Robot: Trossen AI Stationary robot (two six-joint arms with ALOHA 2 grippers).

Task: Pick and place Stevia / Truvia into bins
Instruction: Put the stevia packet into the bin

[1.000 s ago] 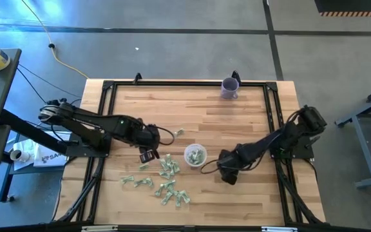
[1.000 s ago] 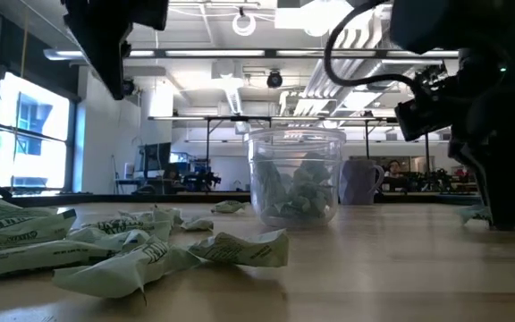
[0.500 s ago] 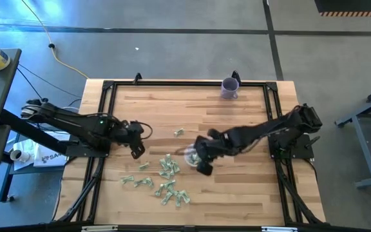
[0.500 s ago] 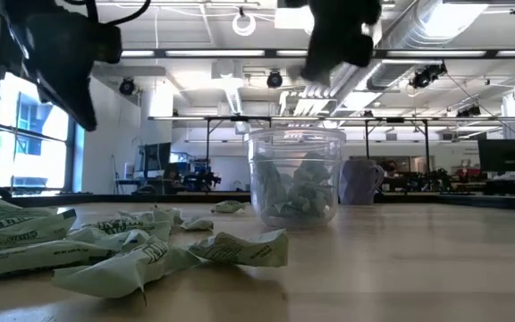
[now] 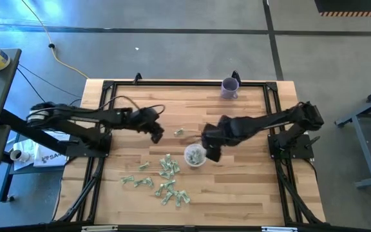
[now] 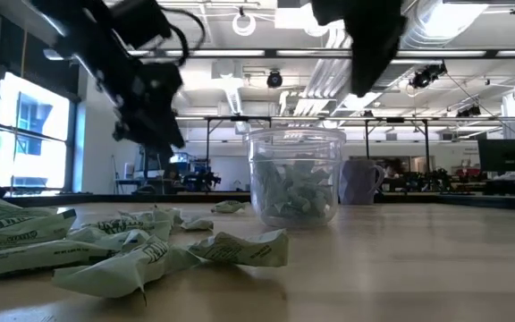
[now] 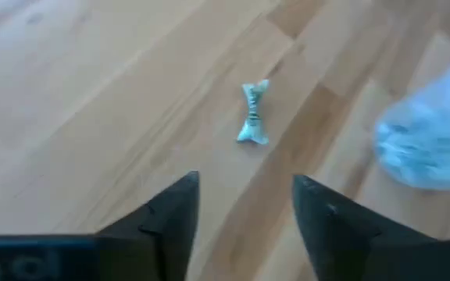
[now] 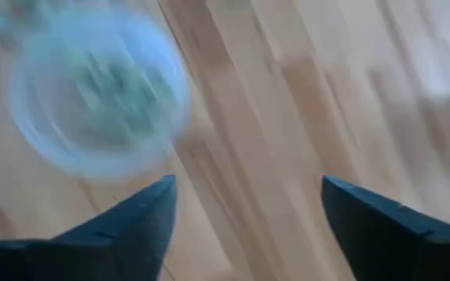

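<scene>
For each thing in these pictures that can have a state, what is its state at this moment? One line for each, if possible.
Clear cup: upright on the table, partly filled with sachets.
Loose sachets: scattered on the table, outside the cup.
Single sachet: lying alone, twisted, ahead of the left pincer.
Purple cup: upright at the far edge.
Left pincer: open, empty.
Right pincer: open, empty, beside the clear cup.

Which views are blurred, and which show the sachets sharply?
Right wrist view: the clear cup is smeared by motion. Left wrist view: one twisted sachet is fairly sharp, the cup at the edge hazy. Low view: near sachets soft, bright ceiling lights behind.
</scene>
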